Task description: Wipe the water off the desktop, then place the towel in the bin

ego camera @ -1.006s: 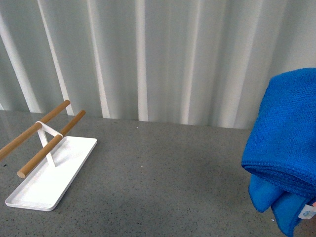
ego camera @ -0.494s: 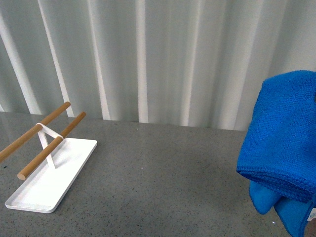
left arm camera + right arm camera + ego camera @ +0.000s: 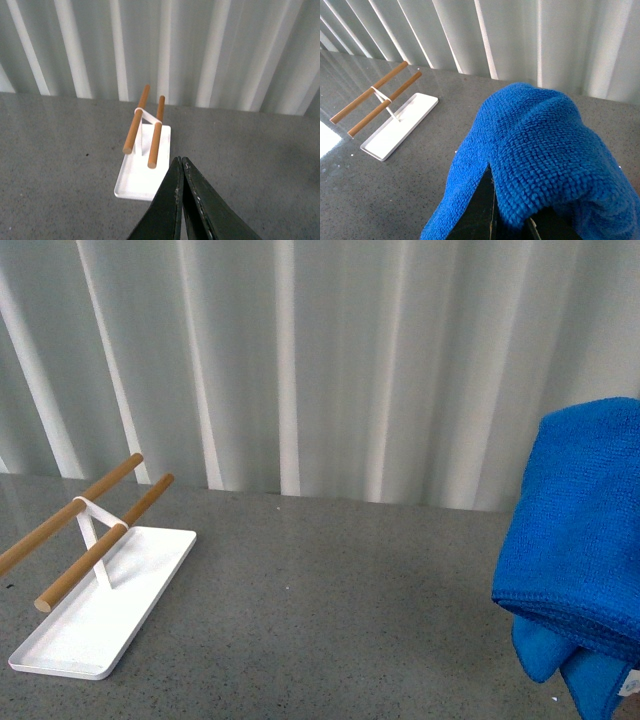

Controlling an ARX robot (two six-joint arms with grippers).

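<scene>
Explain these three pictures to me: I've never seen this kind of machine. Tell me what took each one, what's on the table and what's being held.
This is a robot with two arms, each ending in a claw. One picture comes from a camera on its body, looking ahead; the other two come from cameras on its wrists. On the grey desktop stands a white tray with two wooden rods on a small stand. The left claw hangs above the table, shut and empty. The right claw is mostly buried under the blue towel, which drapes over it and hangs clear of the table in the body view; its fingers look closed on the cloth. No bin shows in any picture.
</scene>
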